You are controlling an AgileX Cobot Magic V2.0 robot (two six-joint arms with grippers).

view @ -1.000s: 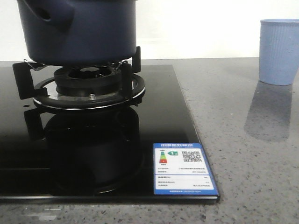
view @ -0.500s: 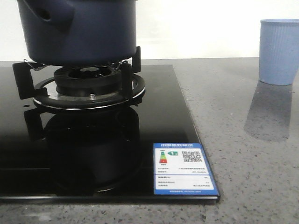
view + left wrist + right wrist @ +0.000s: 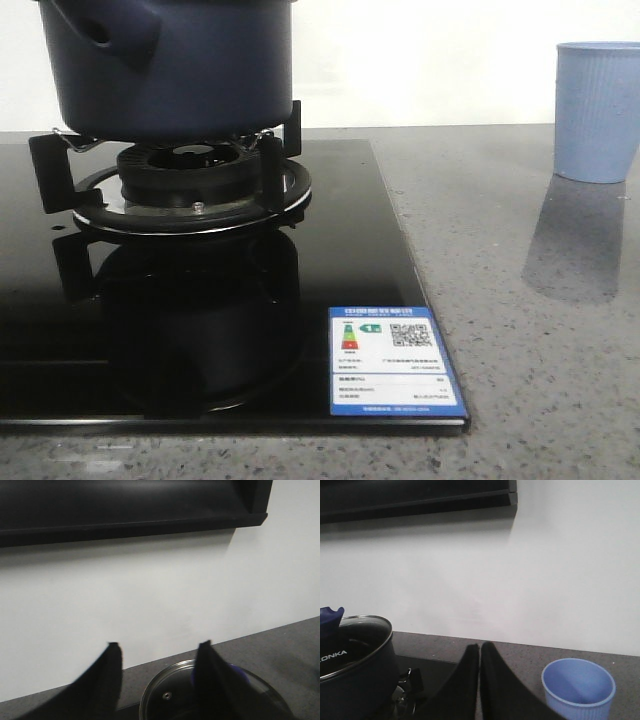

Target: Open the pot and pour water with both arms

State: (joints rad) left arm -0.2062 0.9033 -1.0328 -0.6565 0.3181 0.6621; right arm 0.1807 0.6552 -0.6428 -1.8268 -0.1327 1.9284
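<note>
Nearest in the front view, a blue-and-white label [image 3: 393,361] lies on the corner of a glossy black cooktop [image 3: 340,260] set into a speckled grey desk [image 3: 540,330]. Behind it, the dark blue pot [image 3: 170,65] sits on the burner [image 3: 185,185], its pierced handle pointing left. A pale blue ribbed cup [image 3: 598,110] stands well apart to the right, before a white wall.

In the wrist views, the left gripper [image 3: 159,652] hovers above the pot's glass lid [image 3: 170,695], jaws spread apart and empty. The right gripper [image 3: 479,652] has its jaws pressed together on nothing, between pot and cup.
</note>
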